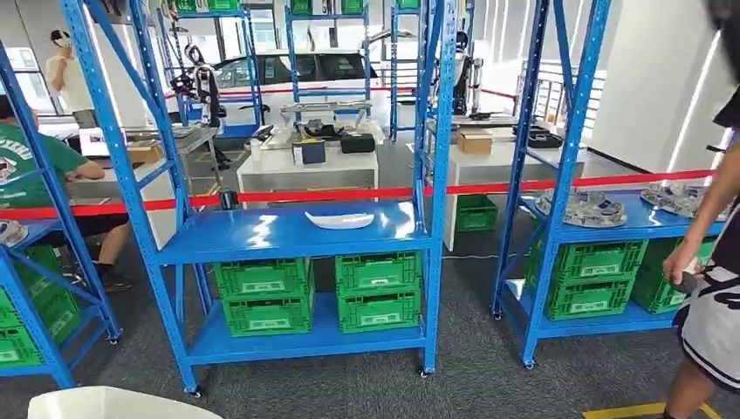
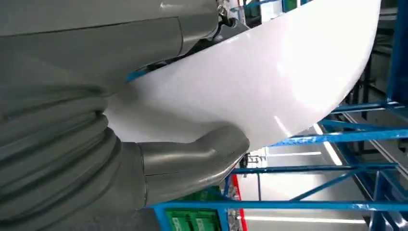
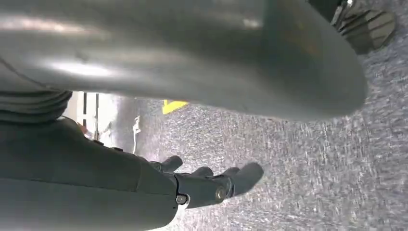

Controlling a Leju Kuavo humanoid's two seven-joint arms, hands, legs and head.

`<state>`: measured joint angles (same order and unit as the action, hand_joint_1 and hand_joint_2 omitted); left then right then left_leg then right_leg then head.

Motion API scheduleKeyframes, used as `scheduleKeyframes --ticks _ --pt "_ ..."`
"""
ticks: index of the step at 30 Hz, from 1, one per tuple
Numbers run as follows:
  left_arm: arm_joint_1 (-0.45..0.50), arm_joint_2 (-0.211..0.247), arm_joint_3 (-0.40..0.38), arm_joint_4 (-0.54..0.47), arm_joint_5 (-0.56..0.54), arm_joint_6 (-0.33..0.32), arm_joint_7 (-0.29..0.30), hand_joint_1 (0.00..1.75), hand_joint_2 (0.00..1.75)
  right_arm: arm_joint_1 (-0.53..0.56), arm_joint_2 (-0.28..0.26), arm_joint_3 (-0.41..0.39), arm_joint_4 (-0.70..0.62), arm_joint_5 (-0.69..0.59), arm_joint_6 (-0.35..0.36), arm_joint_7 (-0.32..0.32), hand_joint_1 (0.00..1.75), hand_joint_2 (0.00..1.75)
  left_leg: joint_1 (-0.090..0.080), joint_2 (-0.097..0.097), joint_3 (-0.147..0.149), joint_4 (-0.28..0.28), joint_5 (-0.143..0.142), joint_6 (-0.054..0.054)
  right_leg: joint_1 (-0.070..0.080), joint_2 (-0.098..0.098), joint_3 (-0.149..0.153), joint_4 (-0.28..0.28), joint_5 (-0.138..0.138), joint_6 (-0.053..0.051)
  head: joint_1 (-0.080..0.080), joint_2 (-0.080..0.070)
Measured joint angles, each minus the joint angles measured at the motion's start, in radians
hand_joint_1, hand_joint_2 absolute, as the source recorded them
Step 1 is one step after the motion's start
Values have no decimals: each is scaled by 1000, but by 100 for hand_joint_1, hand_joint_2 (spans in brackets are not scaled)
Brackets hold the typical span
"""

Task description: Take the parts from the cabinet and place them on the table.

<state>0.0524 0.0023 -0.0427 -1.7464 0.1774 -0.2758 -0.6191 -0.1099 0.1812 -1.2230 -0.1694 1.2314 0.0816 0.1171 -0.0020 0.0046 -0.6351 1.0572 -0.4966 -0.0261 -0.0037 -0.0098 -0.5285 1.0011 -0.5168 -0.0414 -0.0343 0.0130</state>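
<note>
Against the left hand (image 2: 159, 163): large white part (image 2: 269, 82), glossy, curved, thumb pressed to its lower edge, fingers hidden behind the shell. Same part visible at the bottom left corner of the head view (image 1: 109, 403), carried low in front of the body. Right hand (image 3: 211, 185): hanging over grey carpet, fingers loosely apart, holding nothing.

Step in hand, by judgement: carry the held part to the table. Keep the thumb firm on the edge; smooth shell likely to slip if tilted. Keep the part level and close to the body while turning. Which table serves as the target cannot be told.

Second white part (image 1: 339, 220) on the middle shelf of the blue rack (image 1: 288, 236), near the centre, set back from the front edge; not yet taken.

Surroundings: green crates (image 1: 263, 297) on the bottom shelf; red tape (image 1: 262, 197) stretched behind the rack; white tables (image 1: 305, 170) beyond it. Person (image 1: 711, 288) standing close at the right, beside the next rack; seated person (image 1: 39, 170) at the left. Avoid swinging the part toward the rack uprights or the standing person.
</note>
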Motion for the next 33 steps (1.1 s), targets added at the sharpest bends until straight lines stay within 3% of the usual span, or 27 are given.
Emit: scheduleKeyframes --ticks 2,3,4,5,7,8,9,10,12,13,14,15,16,17,18,19,20,21,22,23,24,25,27,29,30,31,33 --pt "-11 4 0 3 9 0 12 175 175 0 -2 0 0 1 -2 5 0 0 6 -1 -30 133 -118 -8 2 -2 -26 3 21 -4 0 0" --pt "-16 5 0 5 11 1 18 175 175 0 -2 0 -1 1 -2 5 0 0 7 -1 -42 194 -149 -11 4 -2 -40 4 32 -3 -1 0" --pt "-23 6 0 10 12 2 27 175 175 0 -3 0 -1 0 -2 5 0 0 8 -1 -46 253 -156 -12 6 -3 -59 6 46 -2 0 0" --pt "-27 7 0 13 17 3 33 175 175 -1 -3 0 -1 -4 -1 -1 0 0 7 -1 -30 264 -122 -11 9 -4 -74 7 60 -1 0 0" --pt "-37 7 0 19 24 3 37 175 175 -1 -3 0 -1 -20 0 -29 0 0 7 -1 48 178 -38 -2 12 -4 -109 11 85 1 0 0" --pt "-41 7 -1 20 26 3 37 175 175 -1 -3 0 -1 -29 1 -44 0 0 6 -2 111 96 -27 4 13 -3 -122 12 98 3 0 0" --pt "-44 7 -1 19 26 3 37 175 175 -1 -3 -1 -1 -39 3 -56 0 0 5 -3 184 -1 -62 10 14 -2 -127 14 107 7 0 0" --pt "-49 7 -3 17 26 3 36 175 175 -1 -3 -3 -1 -52 8 -71 0 0 -1 -4 237 -95 -89 13 17 -1 -131 15 118 13 0 0" --pt "-52 5 -4 20 27 2 36 175 175 0 -5 -8 -1 -69 20 -95 0 0 -11 -4 215 -95 -79 19 8 -2 -135 3 146 23 1 0" --pt "-53 5 -5 23 27 1 37 175 175 1 -5 -11 -1 -76 27 -105 0 0 -12 -4 208 -98 -67 28 8 -1 -138 -2 159 32 1 0" --pt "-56 3 -6 27 30 -1 37 175 175 5 -9 -15 -1 -82 32 -111 0 0 -5 1 196 -101 -50 39 3 2 -146 1 152 38 0 0" --pt "-60 2 -9 31 30 -2 39 175 175 5 -9 -18 -1 -84 40 -121 0 0 -6 4 182 -101 -38 47 3 5 -157 24 101 43 1 0" --pt "-62 3 -10 32 31 -2 39 175 175 8 -9 -22 -1 -90 45 -130 0 0 -6 5 166 -100 -24 57 2 7 -172 82 21 46 2 0" --pt "-64 2 -10 34 30 2 46 175 175 9 -9 -25 -1 -92 48 -132 0 0 -7 5 148 -100 -11 57 0 7 -186 158 -47 50 1 0" --pt "-64 2 -11 38 23 11 56 175 175 9 -11 -28 -1 -96 55 -137 0 0 -8 6 132 -97 3 56 -1 7 -198 236 -90 51 2 0" --pt "-65 2 -11 42 20 17 63 175 175 8 -12 -29 -1 -101 60 -138 0 0 -8 8 117 -92 16 55 -1 8 -203 297 -96 52 2 0" --pt "-65 2 -11 45 19 22 66 175 175 7 -15 -30 -1 -102 60 -138 0 0 -7 9 94 -86 29 53 -1 8 -195 327 -70 52 2 0" --pt "-65 2 -11 48 19 24 67 175 175 7 -17 -32 -1 -103 61 -138 0 0 -6 9 68 -78 40 51 -1 8 -170 320 -24 53 3 0" --pt "-65 2 -11 51 19 25 71 175 175 7 -18 -34 -1 -106 67 -141 0 0 -4 9 44 -67 50 47 -2 7 -124 276 18 53 3 0" --pt "-66 2 -11 53 11 34 76 175 175 7 -21 -34 -1 -108 75 -143 0 0 -3 1 23 -57 56 41 -2 13 -63 203 28 51 3 0" --pt "-66 2 -11 55 -3 50 77 175 175 6 -22 -34 -1 -108 78 -147 0 0 0 -5 8 -45 63 33 -3 45 18 103 -8 45 3 0" --pt "-70 1 -11 55 -14 68 76 175 175 8 -23 -34 -1 -107 78 -150 0 0 -4 -6 -4 -32 66 28 -2 58 86 -2 -62 39 3 0" --pt "-71 -2 -10 55 -15 82 68 175 175 12 -23 -34 -1 -102 77 -156 0 0 -4 -13 -7 -33 83 16 5 43 80 -9 -71 35 2 0" --pt "-58 -3 -10 54 -13 86 59 175 175 15 -22 -34 -1 -98 78 -155 0 0 0 -28 -11 -34 97 4 -2 23 76 -14 -54 17 1 0" --pt "-45 -4 -10 51 -13 86 53 175 175 14 -22 -34 -1 -92 80 -151 0 0 2 -24 -23 -16 70 0 -3 11 71 -15 -48 10 0 0" --pt "-34 -4 -10 48 -13 86 46 175 175 15 -23 -34 -1 -88 82 -145 0 0 4 -20 -38 33 12 -5 -3 5 63 -15 -40 1 1 0" --pt "-17 -8 -11 48 -12 86 41 175 175 20 -24 -34 -1 -88 86 -141 0 0 10 -15 -80 173 -79 -18 -2 -13 47 -14 -28 1 0 0"
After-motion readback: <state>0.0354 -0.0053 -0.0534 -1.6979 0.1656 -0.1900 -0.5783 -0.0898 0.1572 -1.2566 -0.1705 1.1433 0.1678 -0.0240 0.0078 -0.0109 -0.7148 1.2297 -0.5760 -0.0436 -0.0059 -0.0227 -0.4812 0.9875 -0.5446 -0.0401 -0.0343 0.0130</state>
